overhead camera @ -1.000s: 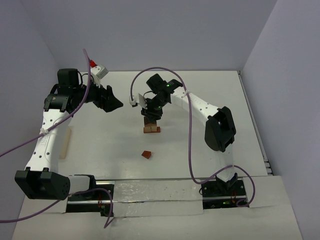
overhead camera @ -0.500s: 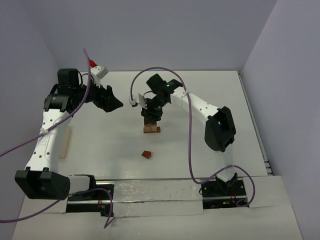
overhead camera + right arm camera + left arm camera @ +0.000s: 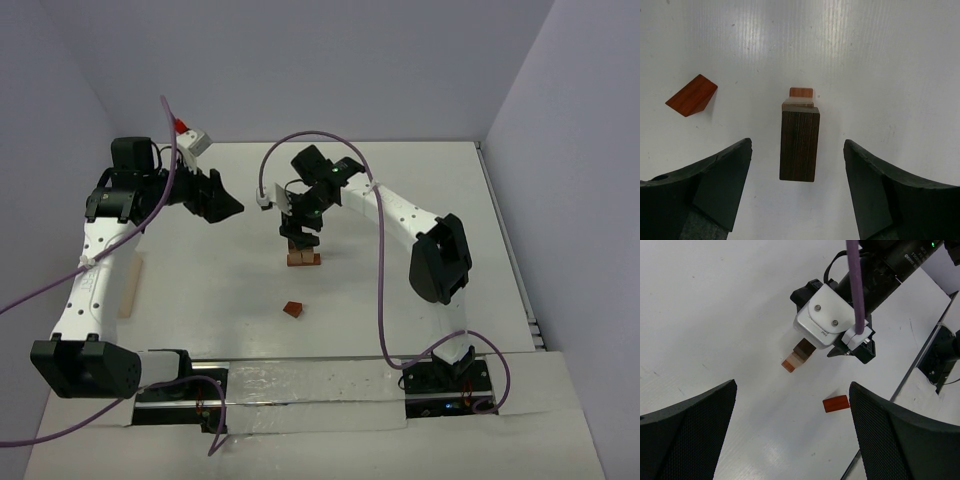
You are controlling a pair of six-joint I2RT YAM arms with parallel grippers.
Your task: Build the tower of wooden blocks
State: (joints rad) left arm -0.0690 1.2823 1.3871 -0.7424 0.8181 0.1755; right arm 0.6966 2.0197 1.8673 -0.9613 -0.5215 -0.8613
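Observation:
The wood block tower [image 3: 303, 258] stands mid-table: a dark brown cuboid [image 3: 799, 145] sits on top of a tan block [image 3: 799, 103] and a reddish-brown block [image 3: 801, 92]. My right gripper [image 3: 796, 150] hangs straight above it, open, with both fingers well apart from the dark cuboid. A loose reddish-brown wedge [image 3: 691, 95] lies on the table nearer the arm bases [image 3: 292, 309]. My left gripper [image 3: 792, 390] is open and holds nothing, hovering to the left of the tower [image 3: 795, 357].
A pale long wooden strip [image 3: 131, 285] lies along the left edge beside the left arm. Purple cables arc over both arms. Walls close off the table at the back and on both sides.
My right gripper's jaws have spread wide, letting go of the dark cuboid, which stays on the tower. The left arm has barely moved.

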